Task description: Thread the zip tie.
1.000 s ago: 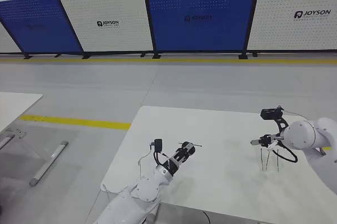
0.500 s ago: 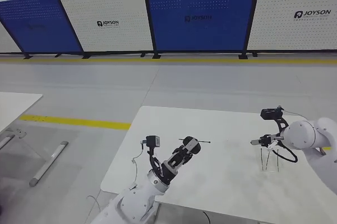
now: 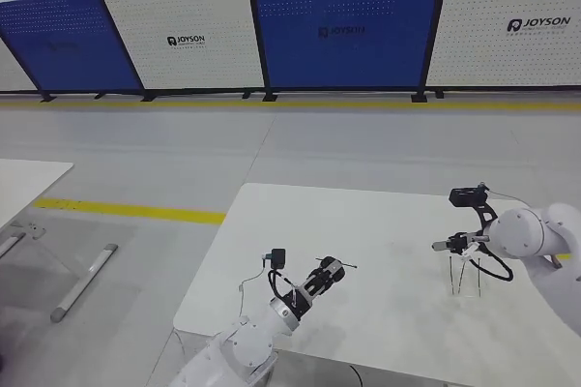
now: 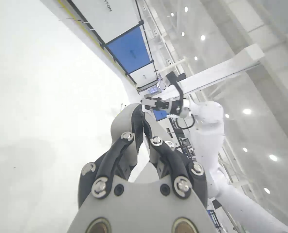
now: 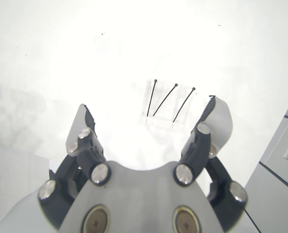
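A thin black zip tie (image 3: 349, 264) is held crosswise in my left gripper (image 3: 334, 268), which is shut on it well above the near-left part of the white table (image 3: 367, 213). In the left wrist view the fingers (image 4: 134, 120) are pressed together. My right gripper (image 3: 438, 246) hangs open at the table's right side, nothing between its fingers (image 5: 87, 116). Just under it stands a clear holder (image 5: 158, 120) with three black zip ties (image 5: 151, 98) leaning upright; in the top view the holder (image 3: 461, 278) sits below the right gripper. The right gripper (image 4: 145, 102) also shows far off in the left wrist view.
The table's left edge (image 3: 208, 256) runs close to the left arm. A second white table (image 3: 10, 189) stands far left across open floor with a yellow line (image 3: 126, 209). A grey cabinet (image 5: 280, 151) stands beside the right arm.
The left gripper, with the zip tie in it, rose and turned half a second ago, then came back down toward the table's near edge. The right arm has stayed still.
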You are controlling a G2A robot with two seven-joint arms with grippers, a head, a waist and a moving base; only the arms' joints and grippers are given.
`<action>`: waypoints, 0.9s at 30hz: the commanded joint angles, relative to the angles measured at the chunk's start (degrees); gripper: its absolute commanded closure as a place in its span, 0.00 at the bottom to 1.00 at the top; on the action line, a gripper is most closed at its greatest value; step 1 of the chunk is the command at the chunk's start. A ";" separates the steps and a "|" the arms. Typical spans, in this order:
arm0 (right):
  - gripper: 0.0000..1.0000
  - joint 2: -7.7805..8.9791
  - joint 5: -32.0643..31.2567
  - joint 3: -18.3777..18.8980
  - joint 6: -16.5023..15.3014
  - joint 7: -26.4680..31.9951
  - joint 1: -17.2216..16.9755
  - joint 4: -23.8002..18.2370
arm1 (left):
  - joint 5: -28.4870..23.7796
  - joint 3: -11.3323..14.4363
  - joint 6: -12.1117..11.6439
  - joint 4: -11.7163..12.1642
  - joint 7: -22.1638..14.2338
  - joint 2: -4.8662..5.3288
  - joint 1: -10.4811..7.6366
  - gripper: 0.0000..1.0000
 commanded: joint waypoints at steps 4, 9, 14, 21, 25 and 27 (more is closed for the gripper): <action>0.00 0.00 0.00 0.00 0.00 0.00 0.00 0.00 | -0.14 0.21 -0.10 0.37 0.10 -0.06 -0.17 1.00; 0.00 -0.03 1.58 0.05 -2.89 0.88 -0.74 0.24 | -0.14 0.21 -0.10 0.37 0.10 -0.06 -0.17 1.00; 0.00 -1.15 2.64 -1.35 -3.87 7.91 1.95 5.37 | -0.14 0.21 -0.10 0.37 0.10 -0.06 -0.17 1.00; 0.00 -1.85 2.80 -1.97 -6.08 6.92 2.86 6.96 | -0.14 0.21 -0.10 0.37 0.10 -0.06 -0.17 1.00; 0.00 -1.86 3.43 -1.79 -6.39 5.97 2.38 7.02 | -0.14 0.21 -0.10 0.37 0.10 -0.06 -0.17 1.00; 0.00 -1.86 5.13 -0.65 -4.53 5.27 1.92 9.38 | -0.14 0.21 -0.10 0.37 0.10 -0.06 -0.17 1.00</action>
